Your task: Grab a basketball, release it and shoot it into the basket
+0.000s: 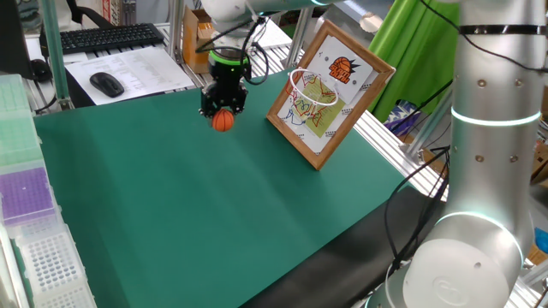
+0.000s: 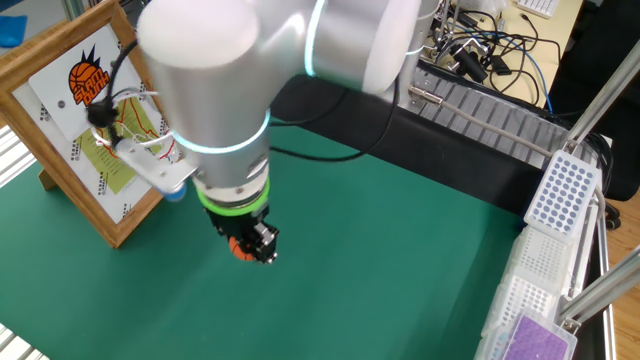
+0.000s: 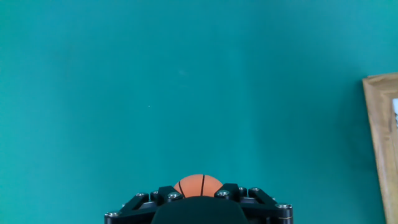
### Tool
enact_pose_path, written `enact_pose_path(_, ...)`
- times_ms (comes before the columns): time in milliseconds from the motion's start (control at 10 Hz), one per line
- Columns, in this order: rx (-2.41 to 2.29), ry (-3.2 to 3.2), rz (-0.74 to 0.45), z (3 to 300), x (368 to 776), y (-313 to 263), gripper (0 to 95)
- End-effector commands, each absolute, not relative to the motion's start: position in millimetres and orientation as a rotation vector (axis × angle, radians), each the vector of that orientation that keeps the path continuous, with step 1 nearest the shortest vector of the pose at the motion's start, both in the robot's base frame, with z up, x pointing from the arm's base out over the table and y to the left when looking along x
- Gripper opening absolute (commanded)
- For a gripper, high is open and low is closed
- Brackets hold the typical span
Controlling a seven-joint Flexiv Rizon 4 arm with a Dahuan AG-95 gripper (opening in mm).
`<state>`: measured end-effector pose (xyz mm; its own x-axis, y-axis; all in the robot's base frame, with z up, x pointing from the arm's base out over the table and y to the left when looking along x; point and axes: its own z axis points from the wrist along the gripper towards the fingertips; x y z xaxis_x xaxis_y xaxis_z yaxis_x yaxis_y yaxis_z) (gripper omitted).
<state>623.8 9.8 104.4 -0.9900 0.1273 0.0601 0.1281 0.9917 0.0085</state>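
No lettering can be read anywhere: the board beside the gripper carries an orange basketball logo (its small print is too blurred).

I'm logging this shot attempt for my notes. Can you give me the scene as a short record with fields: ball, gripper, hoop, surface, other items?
ball: small orange basketball with black seams, held at the gripper tips
gripper: black two-finger gripper, shut on the ball, pointing down over the mat
hoop: white ring with net fixed to a wood-framed printed board, which leans back on the mat
ball versus hoop: ball sits apart from the ring, to its side and slightly lower
surface: green mat
other items: keyboard and mouse beyond the mat's far edge
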Motion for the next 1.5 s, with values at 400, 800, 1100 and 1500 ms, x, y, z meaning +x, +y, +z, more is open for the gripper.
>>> enact_pose_path(400,-0.226,-3.191,-0.004,104.5,622.8,9.4,38.0)
enact_pose_path(800,-0.203,-3.144,0.078,166.8,615.7,6.0,38.0)
enact_pose_path(1100,-0.095,-3.124,0.139,202.4,612.4,-15.6,38.0)
enact_pose_path(1500,-0.007,-3.1,0.136,221.6,613.8,-58.5,38.0)
